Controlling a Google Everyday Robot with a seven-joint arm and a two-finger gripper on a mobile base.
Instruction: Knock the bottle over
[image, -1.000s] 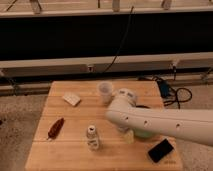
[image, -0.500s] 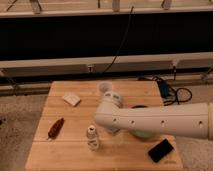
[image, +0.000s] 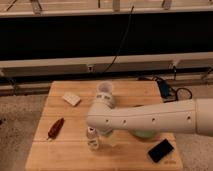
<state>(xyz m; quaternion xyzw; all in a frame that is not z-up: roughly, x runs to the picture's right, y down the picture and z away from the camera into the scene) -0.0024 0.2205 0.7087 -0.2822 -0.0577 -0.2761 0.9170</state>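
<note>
The bottle (image: 92, 142) stands upright near the front of the wooden table (image: 70, 155). It is small and pale, with a light label and dark markings, and its top is in view. My white arm (image: 150, 117) reaches in from the right, and its rounded end hangs just over the bottle. My gripper (image: 106, 133) is tucked under the arm's end, right beside the bottle on its right. The translucent white cup (image: 104, 92) stands behind the arm's end.
A white packet (image: 71, 99) lies at the back left and a reddish-brown item (image: 55, 128) at the left. A black phone (image: 160, 150) lies at the front right. A green object (image: 143, 134) shows under the arm. Cables (image: 172, 91) lie on the floor to the right.
The arm has swept left across the table. Its end went from right of the bottle to over it. The bottle still stands in the same place.
</note>
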